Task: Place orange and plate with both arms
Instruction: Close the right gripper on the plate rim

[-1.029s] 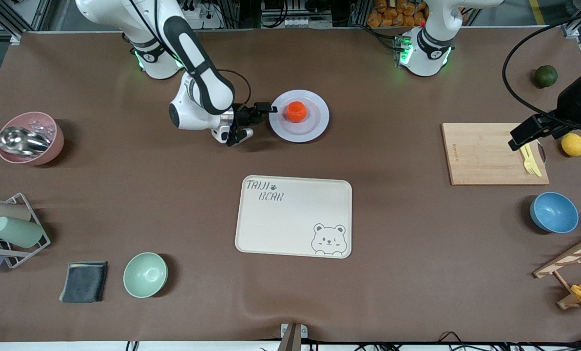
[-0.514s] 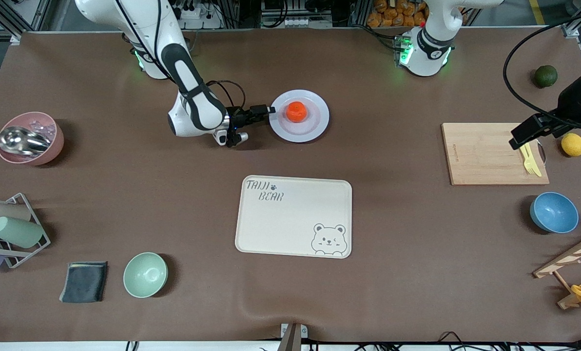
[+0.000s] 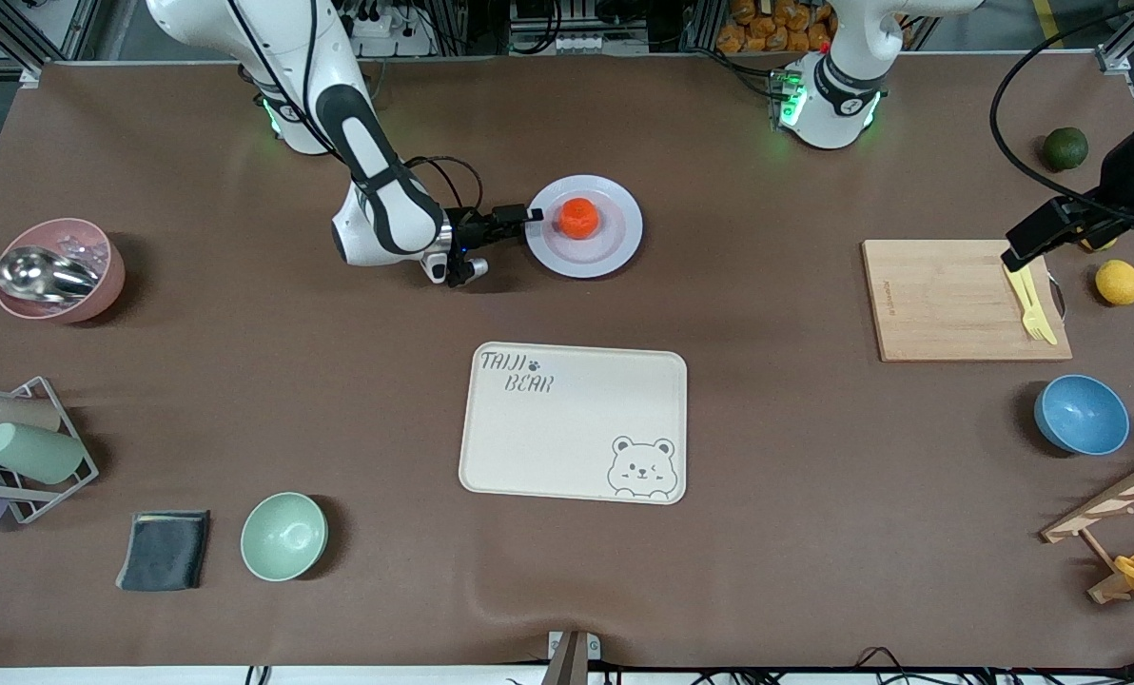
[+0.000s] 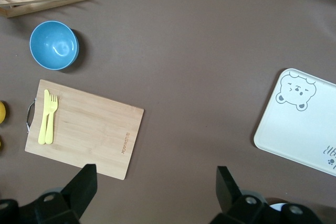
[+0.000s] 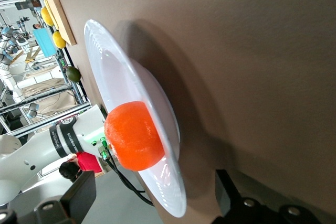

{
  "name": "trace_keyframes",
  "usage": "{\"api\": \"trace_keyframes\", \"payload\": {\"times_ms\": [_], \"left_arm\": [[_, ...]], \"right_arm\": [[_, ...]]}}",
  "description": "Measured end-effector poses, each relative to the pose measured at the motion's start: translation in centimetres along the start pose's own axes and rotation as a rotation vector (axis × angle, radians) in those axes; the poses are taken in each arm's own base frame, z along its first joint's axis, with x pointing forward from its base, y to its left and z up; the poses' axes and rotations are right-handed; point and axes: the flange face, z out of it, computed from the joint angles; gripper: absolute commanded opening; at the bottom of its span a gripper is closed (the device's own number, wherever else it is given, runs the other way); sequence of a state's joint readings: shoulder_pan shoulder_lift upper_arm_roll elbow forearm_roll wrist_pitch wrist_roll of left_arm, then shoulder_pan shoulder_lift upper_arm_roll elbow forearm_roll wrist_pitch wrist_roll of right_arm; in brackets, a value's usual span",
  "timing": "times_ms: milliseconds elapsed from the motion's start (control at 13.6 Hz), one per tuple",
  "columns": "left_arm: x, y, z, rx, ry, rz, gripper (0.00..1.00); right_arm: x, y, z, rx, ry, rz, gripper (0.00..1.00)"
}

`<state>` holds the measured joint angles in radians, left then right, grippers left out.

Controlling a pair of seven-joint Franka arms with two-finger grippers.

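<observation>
The orange (image 3: 577, 217) sits on the pale lavender plate (image 3: 615, 249), which rests on the brown table between the two arm bases. My right gripper (image 3: 530, 216) is open, low and level, with the plate's rim between its fingers. In the right wrist view the plate's rim (image 5: 176, 203) lies between the open fingers (image 5: 79, 192) and the orange (image 5: 134, 136) sits just past them. My left gripper (image 3: 1009, 259) is open and empty, up over the wooden cutting board (image 3: 948, 300) at the left arm's end of the table.
A cream bear-print tray (image 3: 574, 421) lies nearer the front camera than the plate. A yellow fork and knife (image 3: 1033, 309) lie on the board. A dark green fruit (image 3: 1065, 148), yellow fruit (image 3: 1119, 282), blue bowl (image 3: 1081, 415), green bowl (image 3: 283, 537), pink bowl (image 3: 58, 269) and grey cloth (image 3: 164, 550) lie about.
My right gripper has barely shifted and its fingers still straddle the plate's rim. My left gripper has drifted slightly toward the arm bases over the cutting board.
</observation>
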<state>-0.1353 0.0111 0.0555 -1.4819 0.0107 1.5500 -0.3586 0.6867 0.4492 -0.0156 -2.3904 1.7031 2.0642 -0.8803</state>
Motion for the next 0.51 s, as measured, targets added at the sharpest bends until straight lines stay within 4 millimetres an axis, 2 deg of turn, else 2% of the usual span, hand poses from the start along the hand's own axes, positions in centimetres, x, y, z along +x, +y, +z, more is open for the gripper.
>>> {"api": "trace_keyframes", "payload": {"times_ms": [294,514], "left_arm": [[-0.7,1.3,0.9,0.004,-0.018,0.027,1.0],[-0.9,1.8,1.3,0.007,-0.027,0.035,1.0]], "right_arm": [[-1.5,-1.1,3.0,0.025,0.004,0.003,1.0],[-1.3,-0.5,2.8,0.015,0.014,-0.026,1.0]]}}
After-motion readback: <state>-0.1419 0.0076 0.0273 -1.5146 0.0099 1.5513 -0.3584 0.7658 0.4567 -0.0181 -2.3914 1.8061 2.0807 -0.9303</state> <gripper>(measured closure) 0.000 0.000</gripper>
